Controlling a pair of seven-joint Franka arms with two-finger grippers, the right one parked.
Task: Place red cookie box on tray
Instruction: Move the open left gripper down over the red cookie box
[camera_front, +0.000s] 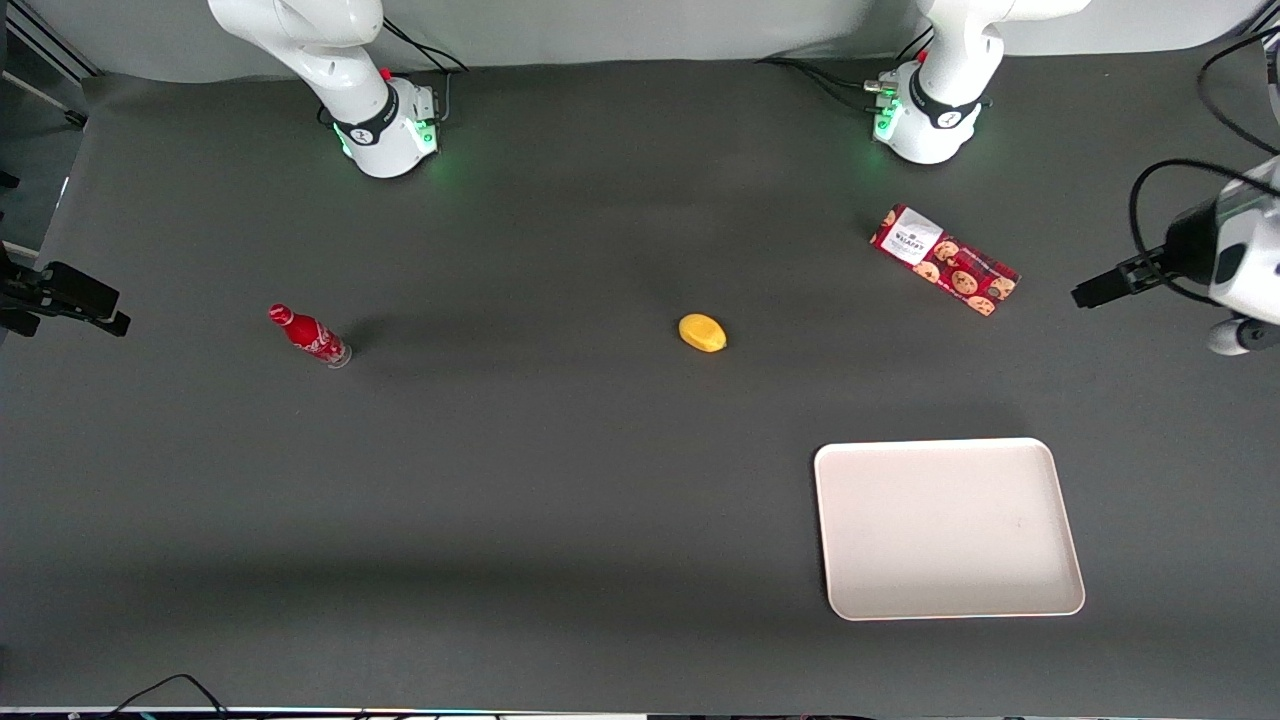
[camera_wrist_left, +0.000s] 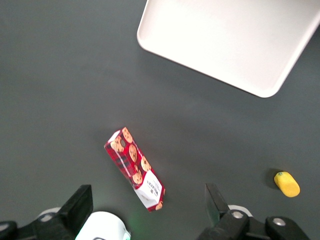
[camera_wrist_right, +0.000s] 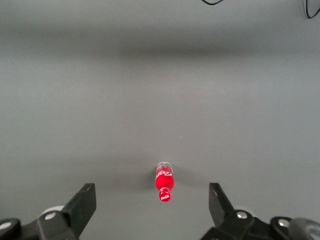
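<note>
The red cookie box (camera_front: 945, 259) lies flat on the dark table, its white label end pointing toward the working arm's base. In the left wrist view the red cookie box (camera_wrist_left: 134, 167) lies well below the camera, with nothing touching it. The cream-white tray (camera_front: 948, 612) sits nearer to the front camera than the box, with nothing on it; the tray (camera_wrist_left: 230, 40) also shows from the wrist. My gripper (camera_front: 1095, 290) hangs high over the working arm's end of the table. The gripper (camera_wrist_left: 147, 194) is open, fingers spread wide and holding nothing.
A yellow oval fruit (camera_front: 702, 333) lies mid-table, toward the parked arm from the box. A small red soda bottle (camera_front: 309, 336) lies at the parked arm's end. The working arm's white base (camera_front: 925, 110) stands close to the box, farther from the front camera.
</note>
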